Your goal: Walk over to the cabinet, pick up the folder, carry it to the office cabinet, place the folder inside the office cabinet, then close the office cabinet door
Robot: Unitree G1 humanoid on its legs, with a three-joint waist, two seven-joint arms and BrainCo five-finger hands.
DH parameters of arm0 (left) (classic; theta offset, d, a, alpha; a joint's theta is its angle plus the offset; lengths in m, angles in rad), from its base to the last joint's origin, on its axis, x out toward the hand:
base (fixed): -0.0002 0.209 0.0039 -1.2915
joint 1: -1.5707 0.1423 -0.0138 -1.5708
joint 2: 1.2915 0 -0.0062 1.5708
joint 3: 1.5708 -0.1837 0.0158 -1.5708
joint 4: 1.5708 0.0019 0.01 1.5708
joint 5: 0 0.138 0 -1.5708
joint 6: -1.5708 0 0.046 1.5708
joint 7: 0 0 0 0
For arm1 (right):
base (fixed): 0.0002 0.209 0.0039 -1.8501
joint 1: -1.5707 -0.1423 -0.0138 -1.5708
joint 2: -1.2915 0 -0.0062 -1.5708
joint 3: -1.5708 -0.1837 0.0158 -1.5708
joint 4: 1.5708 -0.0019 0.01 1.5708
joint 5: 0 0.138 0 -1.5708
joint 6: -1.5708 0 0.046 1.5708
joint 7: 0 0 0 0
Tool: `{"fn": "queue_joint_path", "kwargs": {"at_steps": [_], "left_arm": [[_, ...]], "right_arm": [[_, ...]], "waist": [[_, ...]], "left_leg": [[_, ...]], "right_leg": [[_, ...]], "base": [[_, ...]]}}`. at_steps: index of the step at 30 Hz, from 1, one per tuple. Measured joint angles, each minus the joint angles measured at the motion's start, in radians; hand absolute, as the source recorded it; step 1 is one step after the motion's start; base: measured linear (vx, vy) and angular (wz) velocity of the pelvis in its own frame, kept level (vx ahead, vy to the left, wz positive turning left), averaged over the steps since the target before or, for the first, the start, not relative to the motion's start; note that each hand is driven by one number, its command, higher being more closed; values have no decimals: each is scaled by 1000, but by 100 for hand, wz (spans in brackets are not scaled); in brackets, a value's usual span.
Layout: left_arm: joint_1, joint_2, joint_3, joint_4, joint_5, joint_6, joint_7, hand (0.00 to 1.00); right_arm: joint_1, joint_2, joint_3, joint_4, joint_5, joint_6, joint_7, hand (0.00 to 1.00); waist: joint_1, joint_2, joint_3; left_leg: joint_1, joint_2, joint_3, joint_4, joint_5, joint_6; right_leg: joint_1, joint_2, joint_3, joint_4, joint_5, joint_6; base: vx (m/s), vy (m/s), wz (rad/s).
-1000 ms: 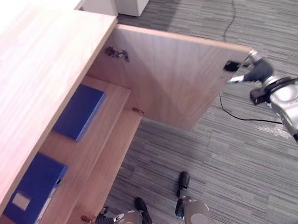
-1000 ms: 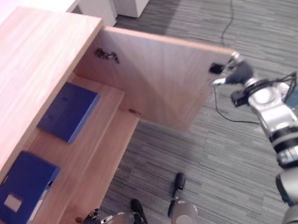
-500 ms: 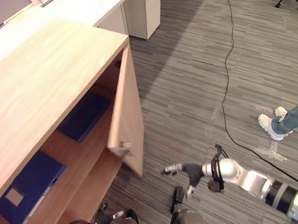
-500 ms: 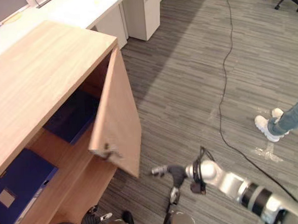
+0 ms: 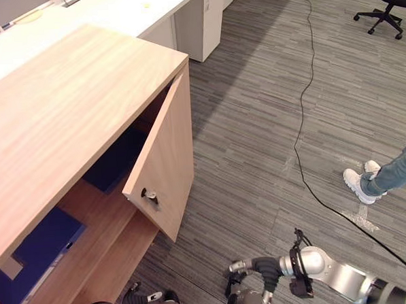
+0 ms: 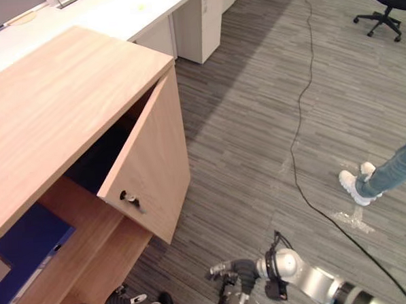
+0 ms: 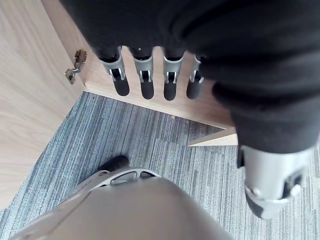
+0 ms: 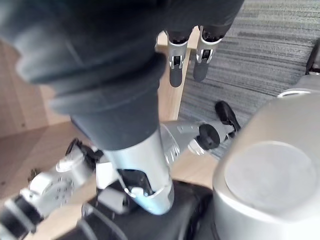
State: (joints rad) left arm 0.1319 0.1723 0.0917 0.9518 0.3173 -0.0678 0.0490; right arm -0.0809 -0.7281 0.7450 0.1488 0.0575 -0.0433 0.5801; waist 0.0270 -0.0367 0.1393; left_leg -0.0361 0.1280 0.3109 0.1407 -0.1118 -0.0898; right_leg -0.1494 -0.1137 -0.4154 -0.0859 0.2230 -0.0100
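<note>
Showing half-open cabinet door (image 5: 164, 161) centre left, blue folder (image 5: 35, 259) shelved lower left, person's shoe (image 5: 358, 183) right; right hand (image 5: 258, 266) bottom centre, fingers loose, empty; left hand (image 7: 145, 75) straight-fingered, empty.

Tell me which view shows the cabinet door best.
The right eye view: the door shows whole, ajar, its knob facing out. The left eye view shows the same. The left wrist view catches a hinge on wood, the right a wood edge; whether either is the door, I cannot tell.
</note>
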Motion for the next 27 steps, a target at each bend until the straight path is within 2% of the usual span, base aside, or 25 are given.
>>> {"fn": "queue_joint_path", "kwargs": {"at_steps": [1, 2, 4, 5, 6, 7, 8, 9, 11, 12, 14, 15, 16, 17, 18, 20, 21, 22, 25, 27], "left_arm": [[-1, -1, -6, -1, -4, 0, 1, 0], [-1, -1, -11, -1, -5, 0, 2, 0], [-1, -8, -19, -12, -10, 2, 12, 0], [0, -9, -19, -16, -12, 2, 17, 0], [1, -15, -18, -21, -13, 3, 31, 0], [3, -19, -17, -22, -14, 7, 49, 0], [3, -22, -15, -22, -15, 9, 57, 0], [7, -28, -12, -22, -18, 12, 69, 0], [16, -48, 6, -22, -33, 12, 82, 0], [20, -54, 11, -22, -35, 12, 84, 0], [39, -59, 14, -19, -35, 13, 88, 0], [51, -61, 17, -18, -35, 18, 89, 0], [59, -61, 25, -17, -40, 21, 90, 0], [72, -62, 32, -13, -61, 24, 99, 0], [79, -59, 46, -12, -77, 28, 105, 0], [80, -60, 72, -7, -89, 34, 114, 0], [79, -66, 91, 3, -93, 38, 118, 0], [83, -71, 117, 4, -94, 41, 119, 0], [85, -85, 179, 31, -100, 42, 121, 0], [85, -85, 188, 33, -117, 42, 122, 0]], "right_arm": [[-2, 88, -71, 102, -52, 0, -58, 0], [-3, 133, -115, 156, -76, -1, -91, 0], [-9, 301, -315, 366, -203, -6, -239, 0], [-12, 338, -368, 418, -242, -6, -279, 0], [-20, 402, -475, 527, -309, -7, -347, 0], [-27, 447, -570, 612, -384, 4, -429, 0], [-25, 466, -618, 646, -414, 11, -469, 0], [-10, 500, -720, 714, -449, 25, -528, 0], [32, 535, -881, 806, -424, 63, -609, 0], [48, 541, -924, 830, -408, 70, -626, 0], [112, 560, -1013, 888, -337, 98, -663, 0], [139, 583, -1049, 910, -296, 106, -680, 0], [148, 595, -1079, 906, -274, 107, -692, 0], [158, 614, -1101, 911, -252, 112, -698, 0], [166, 642, -1124, 915, -233, 116, -700, 0], [170, 680, -1152, 915, -216, 121, -695, 0], [169, 688, -1163, 919, -196, 122, -690, 0], [167, 705, -1184, 926, -191, 122, -688, 0], [157, 730, -1198, 928, -156, 120, -671, 0], [150, 736, -1197, 933, -156, 120, -665, 0]], "waist": [[0, 1, -1], [0, 1, -1], [-4, 3, -2], [-4, 3, -2], [-3, 5, -3], [-1, 8, -5], [-1, 10, -6], [-3, 16, -9], [-7, 33, -17], [-9, 41, -21], [-24, 45, -24], [-23, 45, -25], [-24, 42, -27], [-21, 35, -34], [-21, 33, -36], [-17, 21, -45], [-10, 10, -50], [-3, -4, -59], [12, -19, -64], [13, -24, -62]], "left_leg": [[-1, 0, -4, -2, 2, 0], [-1, 0, -7, -3, 3, 0], [3, -4, -32, -17, 14, -2], [3, -7, -38, -18, 15, -2], [4, -10, -51, -18, 16, -1], [8, -14, -62, -19, 16, 0], [12, -18, -73, -21, 17, 1], [22, -27, -95, -29, 19, 5], [39, -45, -147, -35, 14, 17], [43, -52, -162, -34, 6, 25], [75, -86, -240, -46, 14, 49], [91, -104, -274, -50, 21, 57], [94, -111, -291, -48, 22, 58], [95, -117, -325, -43, 25, 62], [86, -114, -365, -29, 26, 63], [61, -111, -414, -15, 27, 60], [47, -111, -440, -8, 27, 51], [37, -111, -455, -4, 26, 40], [35, -90, -454, -1, 20, 8], [37, -78, -456, -4, 19, -6]], "right_leg": [[0, -3, -4, 0, 0, 0], [1, -6, -8, 0, -1, 1], [14, -11, -33, 0, -4, 5], [17, -12, -39, 0, -6, 7], [27, -17, -51, 0, -8, 11], [35, -23, -64, 0, -11, 15], [42, -27, -76, 0, -13, 17], [65, -37, -102, 1, -20, 26], [102, -70, -162, 41, -62, 62], [97, -94, -178, 92, -92, 73], [84, -206, -205, 333, -183, 86], [57, -259, -161, 465, -195, 74], [44, -274, -119, 511, -193, 71], [22, -279, -25, 570, -184, 57], [17, -263, 50, 569, -194, 63], [45, -226, 98, 512, -204, 77], [80, -211, 96, 451, -209, 85], [120, -194, 88, 390, -227, 112], [183, -157, 65, 280, -265, 161], [208, -137, 58, 234, -291, 162]], "base": [[-14, 29, 7], [-11, 25, 17], [-5, 25, 29], [5, 35, 33], [10, 53, 31], [16, 59, 34], [37, 69, 44], [56, 85, 57], [90, 119, 79], [127, 165, 99], [147, 178, 116], [134, 171, 99], [146, 217, 93], [104, 139, 96], [133, 111, 106], [103, 12, 87], [92, -68, 69], [90, -92, 52], [25, -174, -1], [-40, -203, -6]]}}
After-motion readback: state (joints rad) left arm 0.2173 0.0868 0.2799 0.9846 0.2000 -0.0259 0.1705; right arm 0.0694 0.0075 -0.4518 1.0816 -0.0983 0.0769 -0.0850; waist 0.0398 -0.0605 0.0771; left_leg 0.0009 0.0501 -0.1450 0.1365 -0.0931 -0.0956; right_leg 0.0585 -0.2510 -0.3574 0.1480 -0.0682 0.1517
